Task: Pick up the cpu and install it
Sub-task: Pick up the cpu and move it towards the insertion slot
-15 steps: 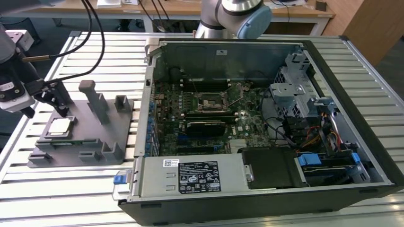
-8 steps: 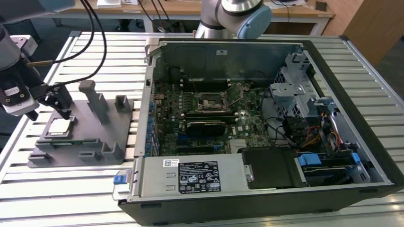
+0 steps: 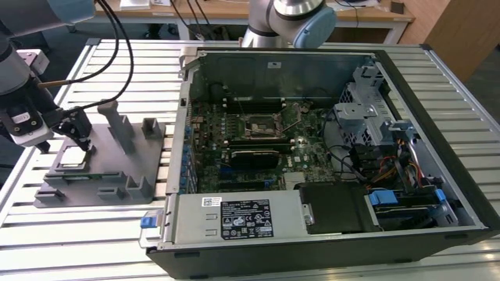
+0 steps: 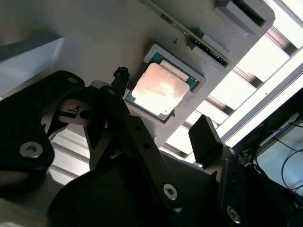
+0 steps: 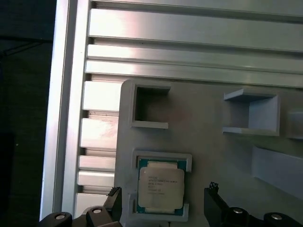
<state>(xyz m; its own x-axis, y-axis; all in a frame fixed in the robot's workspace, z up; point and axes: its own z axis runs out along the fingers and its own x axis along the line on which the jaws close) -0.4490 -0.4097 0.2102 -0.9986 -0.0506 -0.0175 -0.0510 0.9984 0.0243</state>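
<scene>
While the black two-fingered gripper [image 3: 76, 139] hangs spread apart at the exterior view's left, the small square cpu with a silvery metal top [image 5: 161, 189] lies flat, top up, in a square recess of the grey plastic fixture [image 3: 117, 170]. It sits between the fingers [image 5: 214, 196] and apart from both. Dark print lines cross its top, too fine to read. Being nearly square, it shows no clear long axis. The finger bases are cut off in the first wrist view.
</scene>
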